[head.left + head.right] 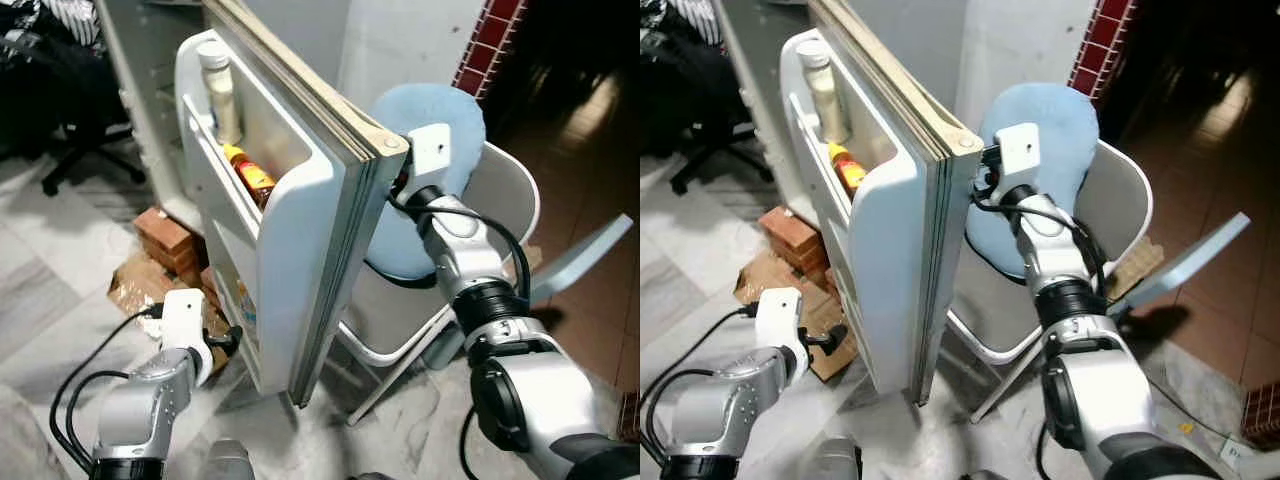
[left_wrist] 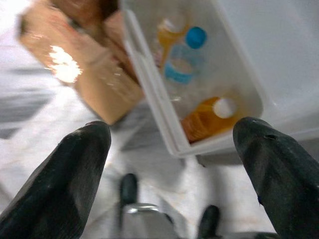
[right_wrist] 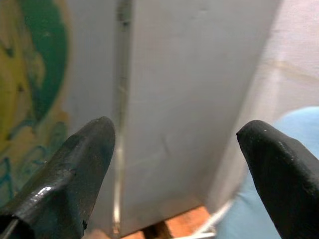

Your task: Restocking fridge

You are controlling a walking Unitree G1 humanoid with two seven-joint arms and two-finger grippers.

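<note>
right end effector [image 3: 174, 149] spread — fridge door [image 1: 330, 250]

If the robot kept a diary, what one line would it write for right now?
fridge door open | right tool open at door's outer edge | left tool open, low by bottom door shelf | bottles stocked

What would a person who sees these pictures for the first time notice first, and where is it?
The open fridge door stands edge-on in the middle, its upper shelf holding a pale bottle and an orange bottle. The right gripper is open at the door's outer face near the top corner, in front of a white chair with a blue cushion. The left gripper, open, is low by the bottom door shelf, where more bottles lie.
</note>
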